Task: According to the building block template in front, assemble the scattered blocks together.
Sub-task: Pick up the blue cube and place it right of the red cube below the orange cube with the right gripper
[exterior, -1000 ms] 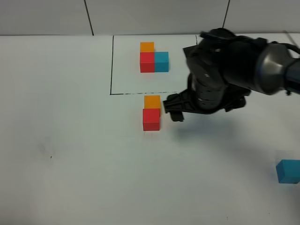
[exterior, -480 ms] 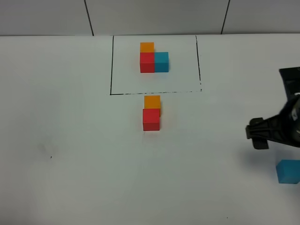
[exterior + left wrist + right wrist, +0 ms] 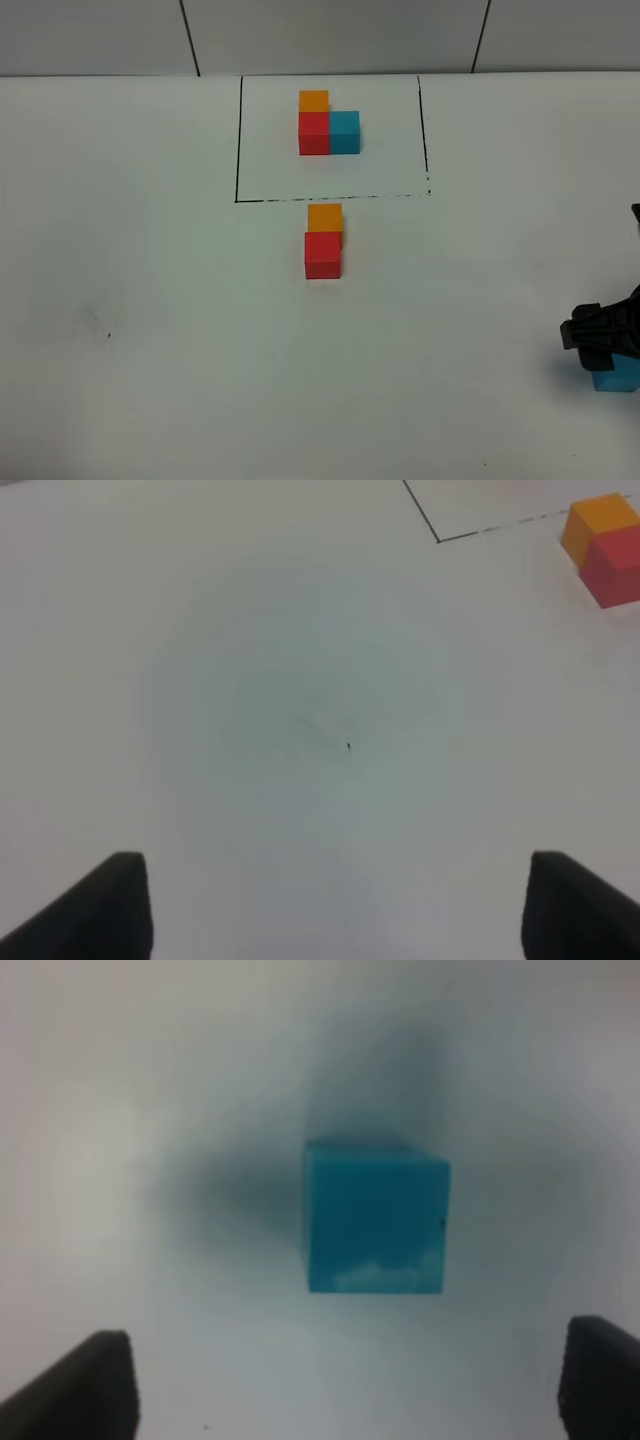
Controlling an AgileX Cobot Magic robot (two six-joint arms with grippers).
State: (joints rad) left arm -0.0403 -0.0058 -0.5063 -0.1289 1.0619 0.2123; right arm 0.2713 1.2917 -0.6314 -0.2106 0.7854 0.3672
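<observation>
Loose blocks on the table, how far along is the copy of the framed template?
Done: the orange block and red block sit joined just outside the framed template. In hand: the right gripper hovers open over the blue block, not gripping it. Remaining: carrying blue over beside red, matching the template.

orange cube (image 3: 325, 217), red cube (image 3: 322, 255), blue cube (image 3: 375, 1222)

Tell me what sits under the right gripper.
The light blue cube lies on the white table below the right gripper, untouched. From the high camera the gripper covers its upper part; only a lower strip shows.
</observation>
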